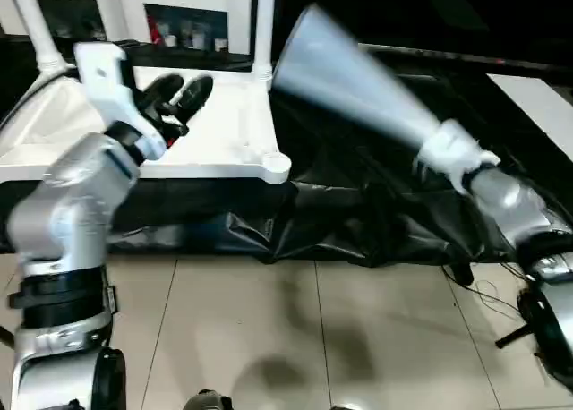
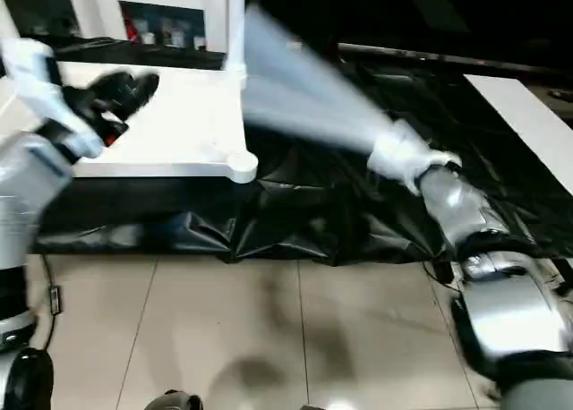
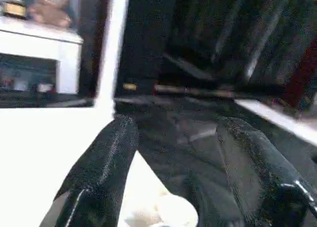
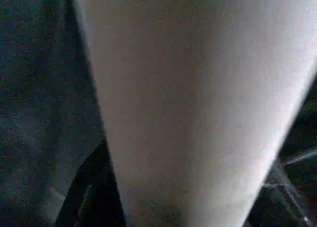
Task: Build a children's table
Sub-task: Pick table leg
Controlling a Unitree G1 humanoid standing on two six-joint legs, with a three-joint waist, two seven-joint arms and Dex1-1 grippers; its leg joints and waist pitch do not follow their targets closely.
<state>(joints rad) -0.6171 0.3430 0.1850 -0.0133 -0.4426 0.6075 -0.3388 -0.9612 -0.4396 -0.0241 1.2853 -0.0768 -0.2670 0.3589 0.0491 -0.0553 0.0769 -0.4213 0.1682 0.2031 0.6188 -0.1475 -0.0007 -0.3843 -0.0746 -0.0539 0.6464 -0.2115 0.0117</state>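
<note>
Nearest to us, our right gripper is clamped on a white leg; in the right wrist view the leg runs straight out from between the black fingers. From the head views the leg is smeared into a fan shape, so we judge it to be mid-swing, its far end sweeping over the black sheeting toward the tabletop.

The tabletop lies upside down on that sheeting, to our left and a little farther off. Its near corner socket stands empty, and we take it as the target for this leg. To seat it well, we should let the swing settle, bring the leg upright over the socket, line its end with the round hole, then press straight down, not at a slant.

Our left gripper hovers over the tabletop with its jaws apart and nothing between them; we could rest it on the top to steady the piece while the leg goes in.

Farther back, two legs already stand in the rear sockets, one at the far left and one at the far right corner. Beyond them is a white cabinet with small items behind glass. We can read no brand, label or writing anywhere
</note>
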